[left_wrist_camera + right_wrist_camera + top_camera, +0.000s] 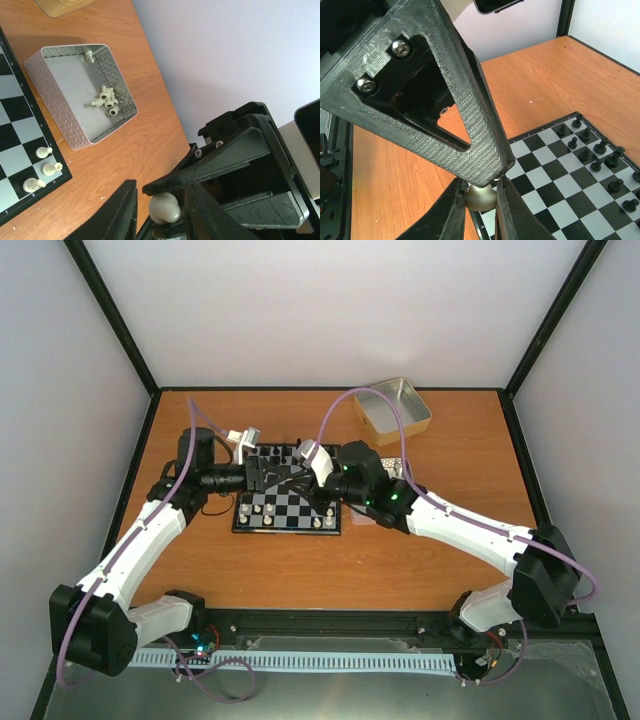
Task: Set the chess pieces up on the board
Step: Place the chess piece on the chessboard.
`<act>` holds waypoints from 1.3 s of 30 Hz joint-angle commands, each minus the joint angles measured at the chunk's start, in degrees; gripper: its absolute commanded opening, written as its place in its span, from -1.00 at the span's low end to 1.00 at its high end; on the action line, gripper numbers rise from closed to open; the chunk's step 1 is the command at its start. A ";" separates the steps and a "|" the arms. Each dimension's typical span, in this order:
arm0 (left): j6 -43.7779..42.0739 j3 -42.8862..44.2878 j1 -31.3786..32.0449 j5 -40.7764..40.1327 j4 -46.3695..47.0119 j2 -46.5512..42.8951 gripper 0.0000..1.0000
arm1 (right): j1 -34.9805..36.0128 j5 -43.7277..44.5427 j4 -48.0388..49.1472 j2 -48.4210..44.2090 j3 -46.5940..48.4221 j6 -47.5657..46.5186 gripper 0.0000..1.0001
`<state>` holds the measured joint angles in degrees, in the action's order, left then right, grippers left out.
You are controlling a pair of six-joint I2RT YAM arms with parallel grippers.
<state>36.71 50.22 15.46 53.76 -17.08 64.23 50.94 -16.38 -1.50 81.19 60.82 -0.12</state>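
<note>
Looks like a mid-air handoff over the small black-and-silver checked chessboard [288, 529]. Seeing the right two-finger black claw [481, 212] clenched on a tiny cream-white rounded chess piece [481, 197], reaching in from 3 o'clock in the top view. Meeting it from 9 o'clock: the left black claw [161, 220], jaws drawn in close on either side of that same piece and touching its top in the right wrist view. Can't tell whether properly pinching or just bracketing it, though. Can't make out the piece's long axis either, with only a round blob showing between the fingers.

Key bit for the next move, probably: hanging roughly above the middle of the board, short of the tiny black chess pieces [600, 150], with the cream pieces already standing [50, 168] down at 6 o'clock along the near edge. So needs to travel toward 6 o'clock, with either arm about equally near.

Also spotting more loose cream pieces [106, 99] in a shallow square embossed metal tin [55, 115] just beside the board at 3 o'clock, so plenty left to place. Risky part, at a guess: letting go on one side before gripping on the other and dropping it onto the board.
</note>
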 commanded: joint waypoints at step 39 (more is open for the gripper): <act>-11.17 -1.88 11.36 -46.87 -3.42 16.79 -0.91 | -0.31 20.43 -5.79 -5.50 -8.52 14.34 0.27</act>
<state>27.44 47.77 25.39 10.59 -22.74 78.87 50.98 0.93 -7.18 76.84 53.15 12.32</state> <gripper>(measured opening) 0.078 0.636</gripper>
